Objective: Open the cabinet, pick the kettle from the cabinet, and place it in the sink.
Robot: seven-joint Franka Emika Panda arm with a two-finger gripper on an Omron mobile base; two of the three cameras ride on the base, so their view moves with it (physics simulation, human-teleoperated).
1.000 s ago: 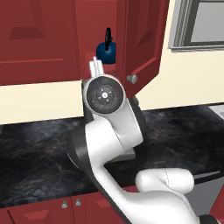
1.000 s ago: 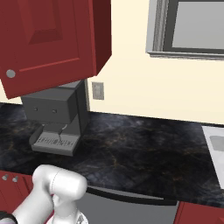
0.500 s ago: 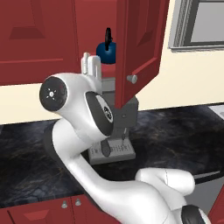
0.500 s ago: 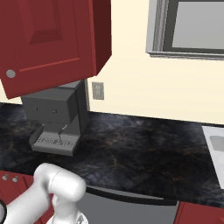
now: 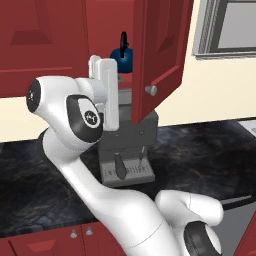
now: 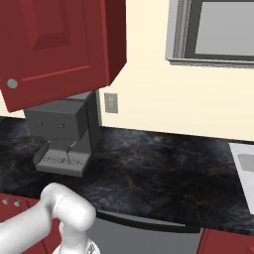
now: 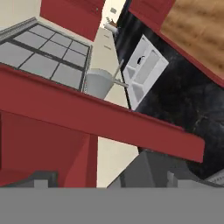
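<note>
Left base view shows the gripper [image 5: 102,67] raised in front of the open cabinet [image 5: 160,50], pointing right, toward the open door, its white hand seen edge-on; the jaws stand spread wide and nothing sits between them. Just beyond the gripper, slightly to its right and a little higher, the kettle [image 5: 121,56] sits inside the cabinet on the shelf, dark blue with its black arched handle upright; gripper and kettle are apart. The cabinet door swings out to the gripper's right, its round silver knob [image 5: 150,90] lower than the top of the hand. Below the gripper a grey coffee machine [image 5: 127,150] stands on the dark marbled counter [image 5: 200,150].

Right base view has the same door [image 6: 54,49] seen from its front, the coffee machine beneath it, and a pale corner of the sink [image 6: 243,163] far to the right.

Hand view, strongly rolled, looks past the red door edge [image 7: 100,118] toward the sink [image 7: 144,72], well away from the gripper, and a window [image 7: 43,52].
</note>
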